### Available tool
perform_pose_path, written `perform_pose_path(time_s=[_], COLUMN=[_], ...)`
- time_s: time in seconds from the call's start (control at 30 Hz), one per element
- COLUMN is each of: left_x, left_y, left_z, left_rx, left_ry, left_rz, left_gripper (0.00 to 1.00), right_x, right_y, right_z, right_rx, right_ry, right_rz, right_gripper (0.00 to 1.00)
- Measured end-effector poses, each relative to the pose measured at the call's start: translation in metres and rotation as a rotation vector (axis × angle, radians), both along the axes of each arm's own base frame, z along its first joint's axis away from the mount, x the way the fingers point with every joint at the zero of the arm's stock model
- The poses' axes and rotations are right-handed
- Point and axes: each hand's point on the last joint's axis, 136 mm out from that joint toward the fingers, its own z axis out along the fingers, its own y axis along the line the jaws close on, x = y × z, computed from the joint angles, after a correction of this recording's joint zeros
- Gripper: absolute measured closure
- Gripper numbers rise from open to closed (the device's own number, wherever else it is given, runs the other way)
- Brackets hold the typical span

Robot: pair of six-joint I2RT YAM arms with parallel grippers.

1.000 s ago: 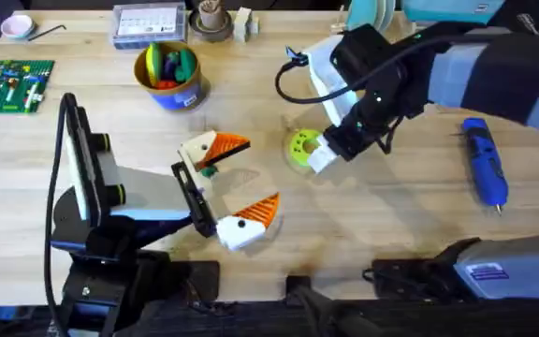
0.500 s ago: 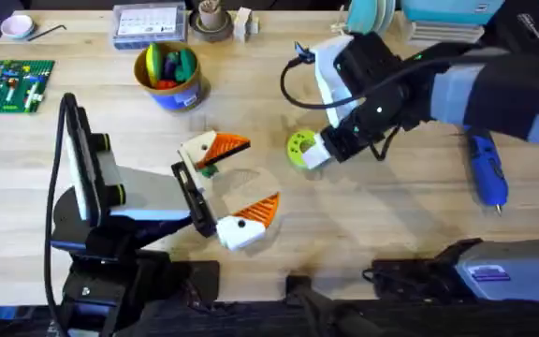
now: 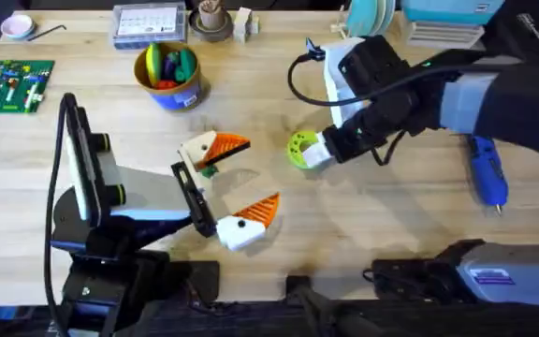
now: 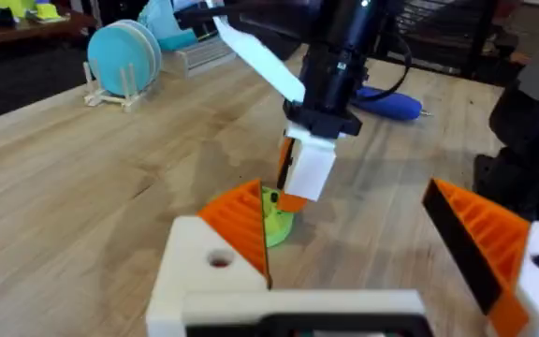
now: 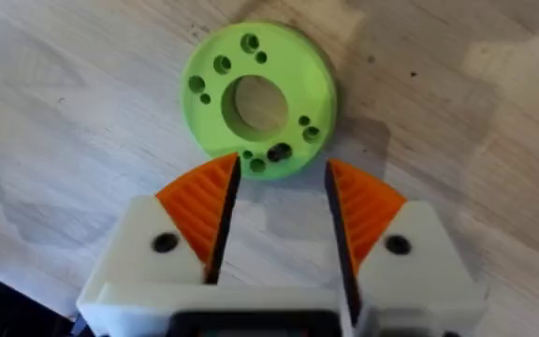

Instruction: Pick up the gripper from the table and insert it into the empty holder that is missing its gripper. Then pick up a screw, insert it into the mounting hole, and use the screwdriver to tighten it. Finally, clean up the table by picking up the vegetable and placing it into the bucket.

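My right gripper [image 3: 314, 154] is open and low over the table [image 3: 410, 215]. Its orange fingertips [image 5: 215, 192] stand at the near edge of a lime green disc with holes [image 5: 260, 98]. The left wrist view has that gripper [image 4: 302, 173] standing upright over the disc [image 4: 275, 223]. My left gripper [image 3: 262, 171] rests open near the table's middle, with nothing between its orange fingers [image 4: 241, 211]. A small dark green piece, apparently the vegetable [image 3: 207, 171], lies beside its upper finger. The bucket [image 3: 191, 91] stands at the back left holding colourful toys. The blue screwdriver [image 3: 485, 164] lies at the right. The loose gripper finger is already in its holder on my left gripper, and the screw stands in a hole of the lime disc.
Along the back edge stand a brown cup [image 3: 211, 19], a clear parts box [image 3: 148, 23], a pink bowl [image 3: 15, 26] and a blue plate rack [image 3: 372, 14]. A green brick board [image 3: 12, 82] lies at the far left. Bare wood stretches along the front right.
The right arm's wrist has swung to the right while its gripper stayed at the lime disc, which has shifted slightly left. The left arm has not moved.
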Motion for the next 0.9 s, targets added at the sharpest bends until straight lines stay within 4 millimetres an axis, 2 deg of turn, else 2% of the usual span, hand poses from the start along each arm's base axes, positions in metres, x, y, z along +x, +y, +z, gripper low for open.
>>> perform_pose_path(time_s=[0.17,0.4,0.53,0.67,0.9], left_x=[0.000,0.000,0.000,0.000,0.000], left_y=[0.000,0.000,0.000,0.000,0.000], left_z=[0.000,0.000,0.000,0.000,0.000], left_rx=[0.000,0.000,0.000,0.000,0.000], left_ry=[0.000,0.000,0.000,0.000,0.000], left_rz=[0.000,0.000,0.000,0.000,0.000], left_gripper=[0.008,0.008,0.008,0.007,0.007], right_x=[0.006,0.014,0.011,0.007,0.012], right_y=[0.001,0.008,0.013,0.008,0.008], right_z=[0.010,0.013,0.013,0.009,0.007], right_rx=[0.014,0.030,0.026,-0.009,-0.018], right_ry=[-0.049,-0.091,-0.096,-0.081,-0.097], right_rz=[-0.007,-0.001,0.022,0.020,0.015], right_gripper=[0.377,0.405,0.433,0.440,0.539])
